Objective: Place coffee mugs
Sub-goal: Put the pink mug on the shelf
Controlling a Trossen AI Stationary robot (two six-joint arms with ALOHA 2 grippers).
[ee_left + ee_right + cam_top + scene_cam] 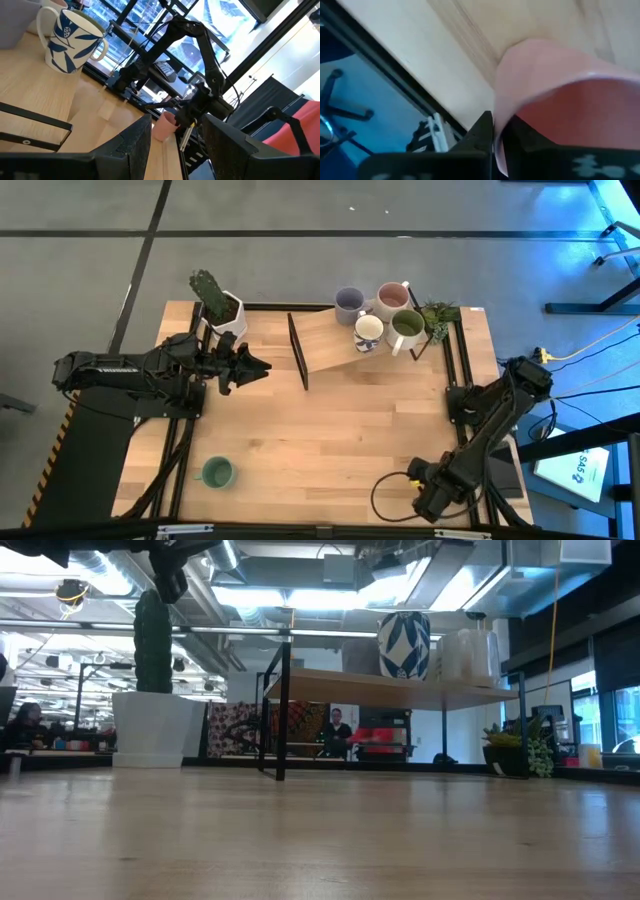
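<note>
a glossy pink mug (555, 95), rounded with a thin rim, is pinched at its wall by the right gripper (495, 135) at the table's (330, 430) near right corner. the left gripper (250, 368), jaws apart and empty, is held beside the cactus pot (228, 315).

The table (330, 430) is evenly lit from overhead, with soft shadows. Bright ceiling lights (330, 600) are seen glaring in the low view. Blue window light tints both wrist views. The pink mug (560, 100), pressed close, is rendered blurred, perhaps out of focus.
</note>
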